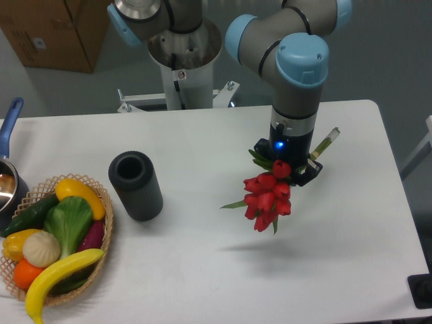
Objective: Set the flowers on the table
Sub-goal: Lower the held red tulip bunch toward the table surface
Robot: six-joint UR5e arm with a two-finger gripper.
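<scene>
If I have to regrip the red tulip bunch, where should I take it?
Probably on the pale green stems, coming from above, as the two-finger gripper does now. The bunch of red artificial tulips is bulky and soft at the heads; the stems are slim and stiff.

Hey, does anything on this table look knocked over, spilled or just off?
Nothing is spilled or broken. The dark cylinder stands upright on the table. The flowers hang in the gripper above the table, not yet set down.

I saw a dark cylinder [136,185] standing near a wicker basket [106,233] of toy produce, a blue-handled pot [9,177] at left, cardboard box [57,30] behind.
</scene>
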